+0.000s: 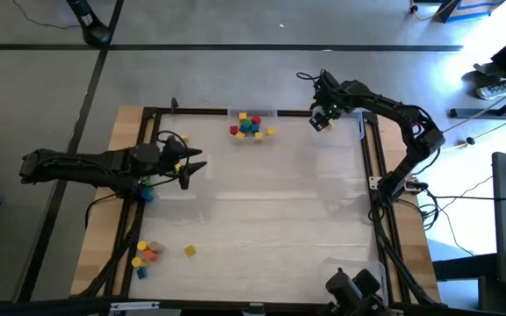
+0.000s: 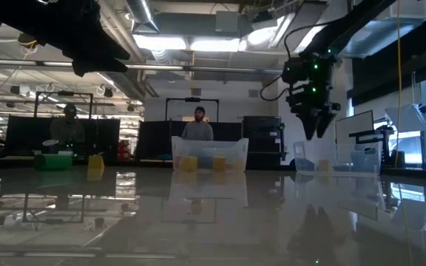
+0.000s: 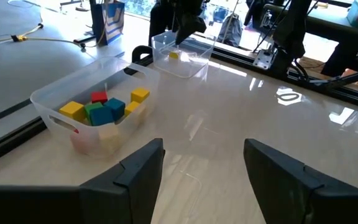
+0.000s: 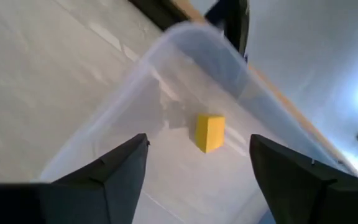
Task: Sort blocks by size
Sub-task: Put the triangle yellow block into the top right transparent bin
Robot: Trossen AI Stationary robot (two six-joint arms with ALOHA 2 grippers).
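Observation:
A small yellow block [image 4: 209, 132] lies in a clear tray [image 4: 185, 43] at the table's far right corner. My right gripper [image 4: 199, 155] hangs open above it, fingers pointing down, one on each side and touching nothing; it also shows in the high view [image 1: 321, 120] and the low view [image 2: 313, 125]. A second clear tray [image 3: 55, 102] at the far edge's middle holds several blocks [image 1: 251, 125] in yellow, red, blue and green. More blocks [image 1: 148, 253] lie loose near the front left, a yellow one [image 1: 189, 251] apart from them. My left gripper [image 1: 193, 167] waits open at the left, above the table.
Black frame rails [image 1: 369, 167] run around the pale tabletop, and the arm bases stand at its left and right sides. The wide middle of the table [image 1: 271, 211] is bare. A person [image 2: 198, 125] stands in the room beyond the far edge.

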